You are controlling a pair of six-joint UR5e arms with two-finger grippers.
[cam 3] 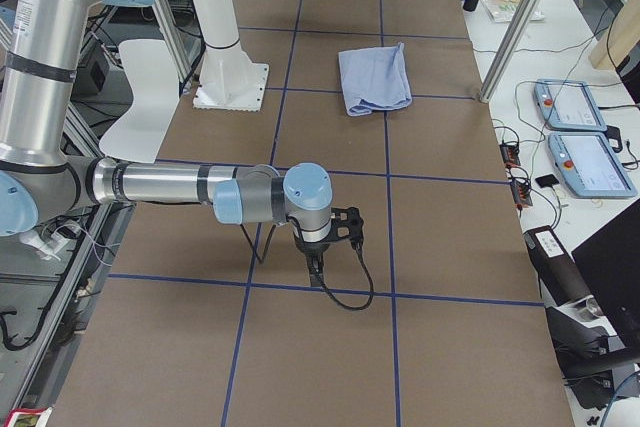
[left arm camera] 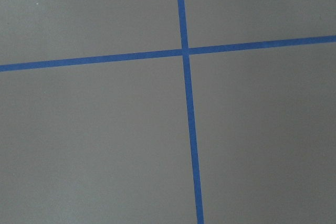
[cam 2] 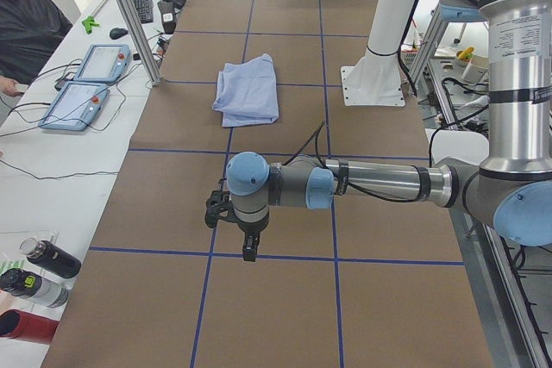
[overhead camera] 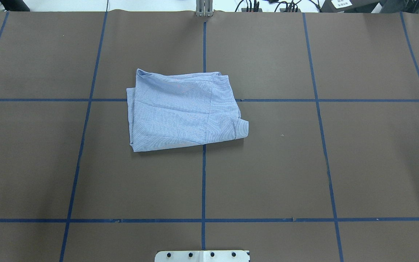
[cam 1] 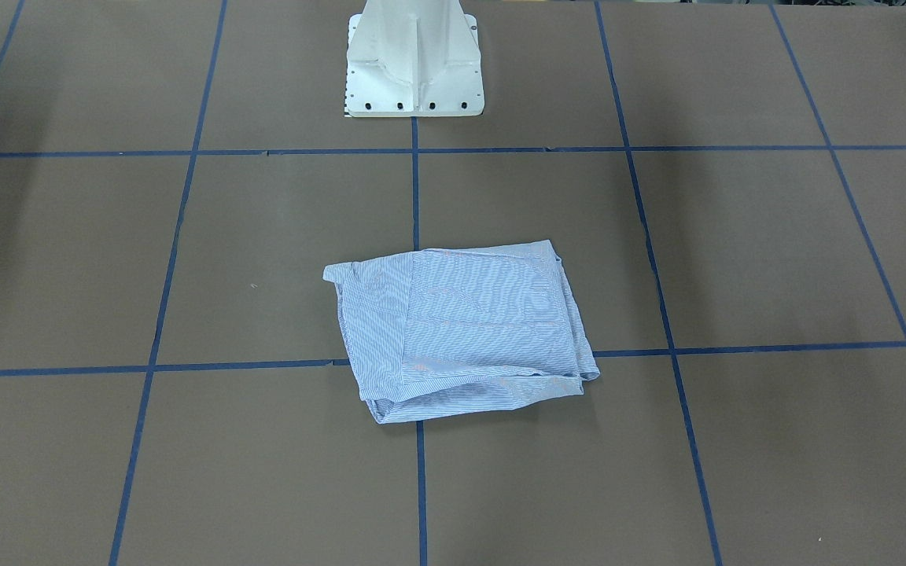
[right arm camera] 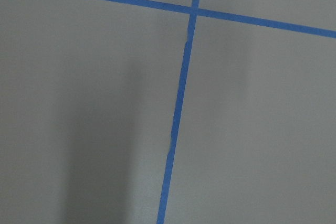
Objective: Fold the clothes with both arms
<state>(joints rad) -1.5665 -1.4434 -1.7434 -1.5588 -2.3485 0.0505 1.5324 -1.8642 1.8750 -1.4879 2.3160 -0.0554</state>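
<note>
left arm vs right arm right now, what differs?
The left arm has its cable arched above the forearm; the right arm has its cable looped below the wrist. The left arm's wrist view is evenly lit; the right arm's shows a dark shadow. Shared: level forearms, both clear of the folded shirt.

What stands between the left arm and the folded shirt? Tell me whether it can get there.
Probably yes. Nothing lies between them: the left arm hangs over bare table, and the shirt lies flat in the open farther along, with nothing on it. Whether the arm stretches that far is a guess.
</note>
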